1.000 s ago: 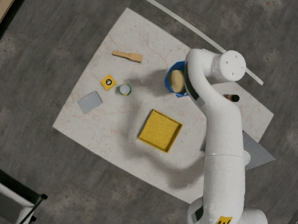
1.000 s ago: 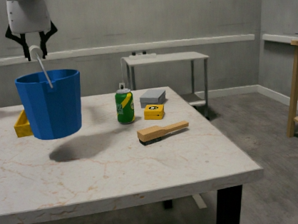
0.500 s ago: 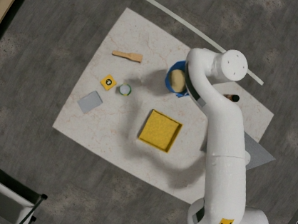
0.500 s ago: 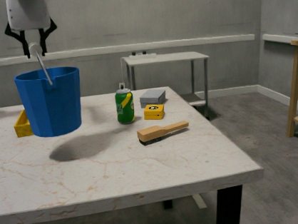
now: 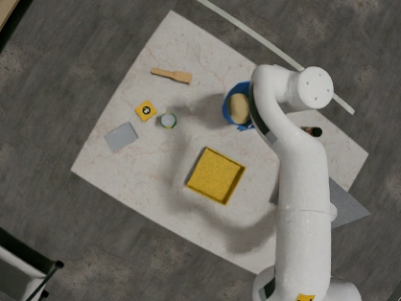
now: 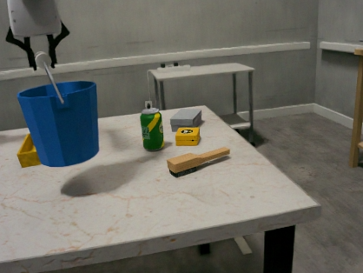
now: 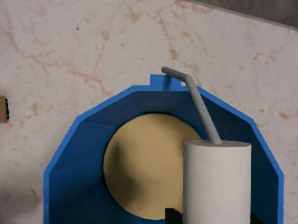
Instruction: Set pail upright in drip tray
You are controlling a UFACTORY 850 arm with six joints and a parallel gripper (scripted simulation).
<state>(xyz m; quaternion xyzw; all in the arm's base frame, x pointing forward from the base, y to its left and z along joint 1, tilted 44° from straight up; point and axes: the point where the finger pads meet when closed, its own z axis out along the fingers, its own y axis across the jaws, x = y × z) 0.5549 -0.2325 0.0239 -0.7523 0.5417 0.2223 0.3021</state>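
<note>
The blue pail (image 6: 58, 123) hangs by its grey wire handle with a white grip (image 7: 216, 182) from my gripper (image 6: 41, 57), which is shut on that grip. The pail is in the air above the marble table, roughly upright, its shadow on the table below it. From above the pail (image 5: 238, 109) shows partly under my arm; its inside floor is tan (image 7: 145, 165). The yellow drip tray (image 5: 216, 174) lies flat on the table, apart from the pail; only its corner (image 6: 28, 153) shows behind the pail in the side view.
A green can (image 6: 152, 129), a small yellow box (image 6: 188, 136), a grey block (image 6: 186, 117) and a wooden brush (image 6: 197, 161) lie on the table away from the tray. A dark small object (image 5: 312, 130) lies by my arm.
</note>
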